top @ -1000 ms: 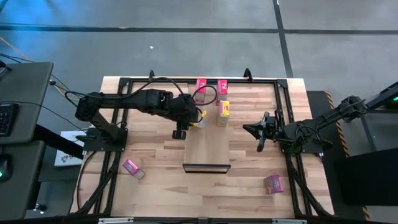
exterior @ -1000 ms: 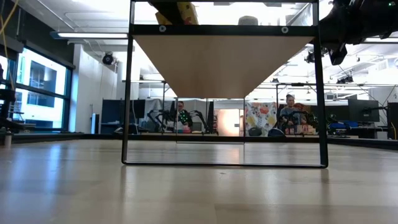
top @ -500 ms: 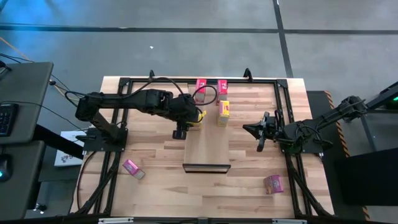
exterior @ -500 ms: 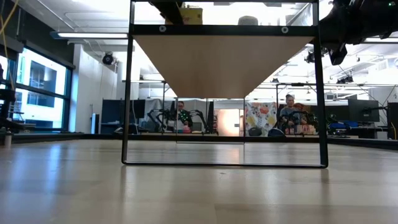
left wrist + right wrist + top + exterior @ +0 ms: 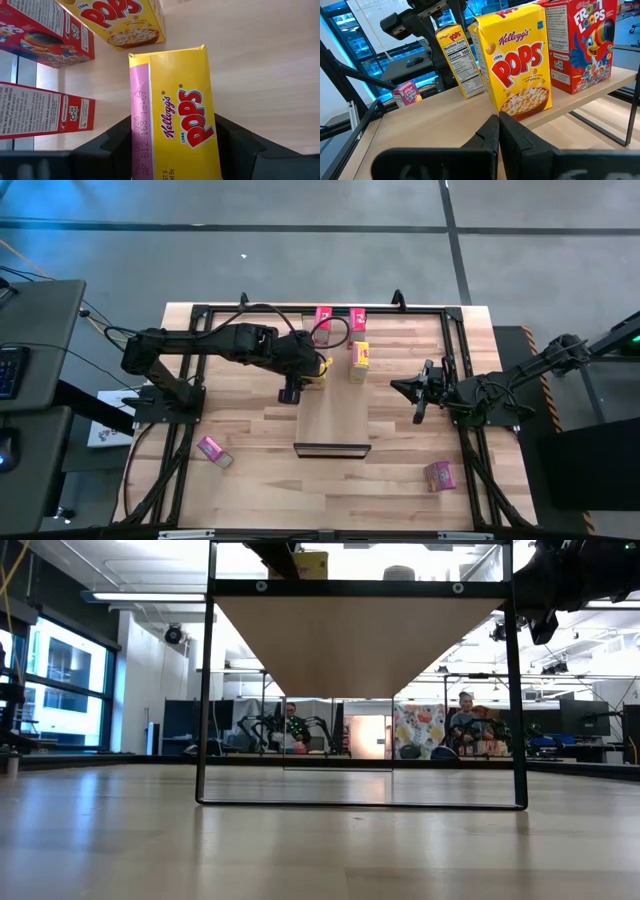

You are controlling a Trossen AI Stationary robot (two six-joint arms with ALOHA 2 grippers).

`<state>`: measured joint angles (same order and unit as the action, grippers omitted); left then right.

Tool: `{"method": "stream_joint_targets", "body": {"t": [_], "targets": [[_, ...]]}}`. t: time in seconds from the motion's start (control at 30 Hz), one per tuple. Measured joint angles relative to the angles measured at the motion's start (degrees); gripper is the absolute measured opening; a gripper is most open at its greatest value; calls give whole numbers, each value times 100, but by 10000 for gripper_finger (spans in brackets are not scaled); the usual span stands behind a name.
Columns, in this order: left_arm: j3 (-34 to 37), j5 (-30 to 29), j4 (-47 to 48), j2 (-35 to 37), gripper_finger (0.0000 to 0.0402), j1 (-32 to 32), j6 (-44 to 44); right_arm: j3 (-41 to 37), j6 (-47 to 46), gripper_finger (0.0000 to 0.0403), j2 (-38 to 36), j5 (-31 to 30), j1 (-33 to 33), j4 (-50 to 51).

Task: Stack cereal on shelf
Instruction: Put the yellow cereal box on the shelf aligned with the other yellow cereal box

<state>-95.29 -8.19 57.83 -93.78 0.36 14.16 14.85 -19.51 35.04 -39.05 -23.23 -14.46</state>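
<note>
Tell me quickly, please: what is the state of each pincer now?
Left pincer: its fingers stand on both sides of a yellow cereal box on the shelf; grip or release cannot be told.
Right pincer: closed, holding nothing.

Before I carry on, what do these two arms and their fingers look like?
Both arms are dark, jointed, with black cables looping along them. The left gripper and right gripper each have two chunky matte-black fingers with angular, blocky tips and no visible markings.
</note>
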Motion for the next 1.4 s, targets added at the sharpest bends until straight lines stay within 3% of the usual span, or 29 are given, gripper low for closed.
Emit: {"method": "stream_joint_targets", "body": {"t": [0.53, 1.07, 1.4], "targets": [[-25, 13, -83, 0, 212, 0, 144, 0, 6, 0, 1, 0, -1, 0], [-1031, -175, -30, 7, 212, -27, 144, 0, 27, 0, -1, 0, 0, 0], [-1655, -547, 948, 143, 211, -228, -566, 0, 39, 0, -1, 0, 1, 2]]}}
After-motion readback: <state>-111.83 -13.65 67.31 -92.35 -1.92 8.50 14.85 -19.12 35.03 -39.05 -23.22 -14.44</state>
